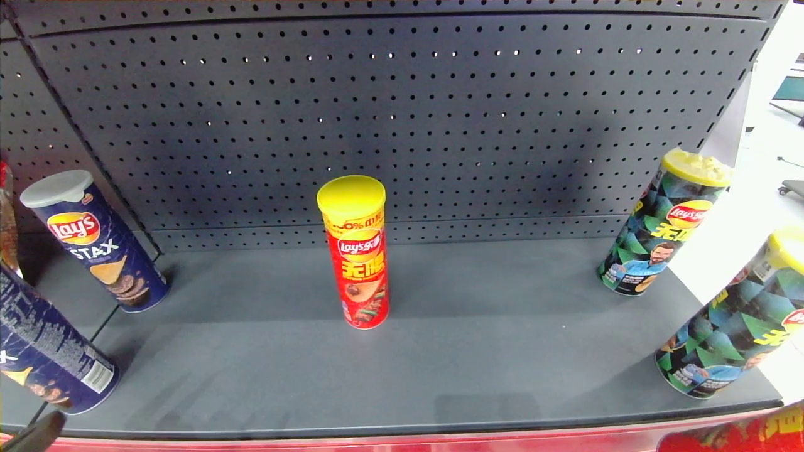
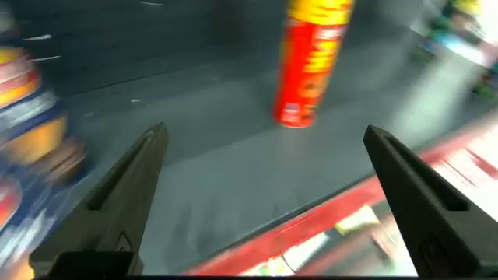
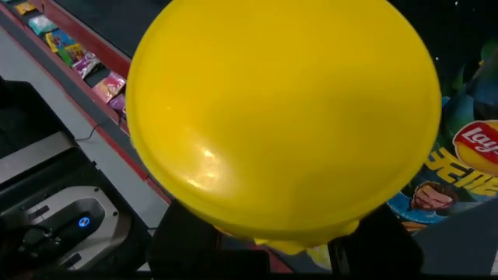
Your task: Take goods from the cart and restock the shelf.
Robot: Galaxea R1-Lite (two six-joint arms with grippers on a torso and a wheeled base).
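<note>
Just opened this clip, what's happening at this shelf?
A robot is restocking a shelf with chip cans. Its right claw grips a yellow-lidded can by the shelf's front right corner, not yet set down. Its left claw hangs open and empty over the front edge, facing the red can standing mid-shelf. Two blue cans stand at the left, two green cans at the right.

left gripper [image 2: 264,131] fingers [image 2: 128,183] spread wide apart
</note>
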